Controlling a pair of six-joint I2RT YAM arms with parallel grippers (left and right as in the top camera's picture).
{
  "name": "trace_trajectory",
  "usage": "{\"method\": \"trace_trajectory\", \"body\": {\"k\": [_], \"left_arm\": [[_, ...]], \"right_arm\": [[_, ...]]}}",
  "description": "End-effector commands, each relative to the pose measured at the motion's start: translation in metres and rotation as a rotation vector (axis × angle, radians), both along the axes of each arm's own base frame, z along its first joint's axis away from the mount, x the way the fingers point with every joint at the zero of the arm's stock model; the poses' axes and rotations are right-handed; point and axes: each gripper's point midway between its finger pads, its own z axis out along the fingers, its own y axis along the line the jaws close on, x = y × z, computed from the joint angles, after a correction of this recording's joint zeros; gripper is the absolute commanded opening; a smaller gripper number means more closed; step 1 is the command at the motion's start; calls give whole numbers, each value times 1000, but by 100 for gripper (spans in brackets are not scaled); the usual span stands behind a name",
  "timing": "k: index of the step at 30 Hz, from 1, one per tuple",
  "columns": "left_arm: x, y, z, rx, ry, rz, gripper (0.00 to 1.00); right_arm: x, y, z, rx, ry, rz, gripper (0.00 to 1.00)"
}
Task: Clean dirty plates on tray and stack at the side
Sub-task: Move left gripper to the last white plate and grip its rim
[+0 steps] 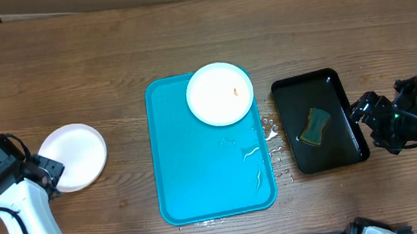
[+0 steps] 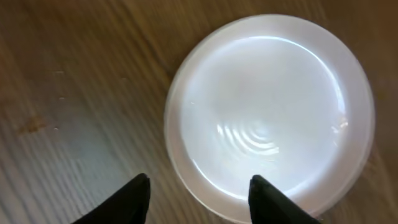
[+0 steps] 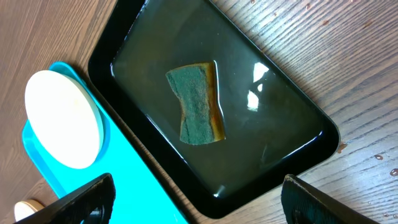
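The turquoise tray [image 1: 198,171] lies mid-table. A white plate [image 1: 220,93] with a small orange smear rests on its far right corner; it also shows in the right wrist view [image 3: 62,118]. Another white plate [image 1: 75,155] sits on the wood at the left; I cannot tell if more lie under it. My left gripper [image 1: 47,170] is open and empty, its fingers well above that plate's near rim [image 2: 267,112]. My right gripper [image 1: 363,111] is open and empty, right of the black tray. The green-rimmed plate cannot be made out.
A glossy black tray [image 1: 319,122] holding water and a green-yellow sponge [image 1: 316,126] stands right of the turquoise tray. Water drops lie on the turquoise tray's right side and on the wood between the trays [image 1: 273,132].
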Motion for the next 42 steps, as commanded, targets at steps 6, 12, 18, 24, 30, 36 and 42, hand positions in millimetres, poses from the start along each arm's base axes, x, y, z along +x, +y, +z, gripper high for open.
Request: {"method": "trace_trajectory", "body": {"k": [6, 12, 18, 24, 30, 36, 42], "left_arm": [[96, -157, 77, -236, -419, -877, 58], [114, -261, 54, -17, -263, -1277, 66], [141, -326, 23, 90, -221, -1181, 68], [154, -339, -29, -47, -169, -964, 65], [159, -356, -73, -178, -127, -969, 55], [157, -348, -90, -144, -79, -975, 36], [145, -354, -87, -179, -42, -1054, 4]], "right_arm": [[2, -1, 7, -31, -38, 56, 87], [0, 6, 8, -22, -41, 103, 87], [-2, 28, 9, -2, -53, 219, 86], [-6, 46, 8, 4, -40, 288, 86], [-6, 51, 8, 5, -40, 307, 86], [-6, 51, 8, 5, -40, 307, 85], [-6, 50, 8, 4, -40, 308, 85]]}}
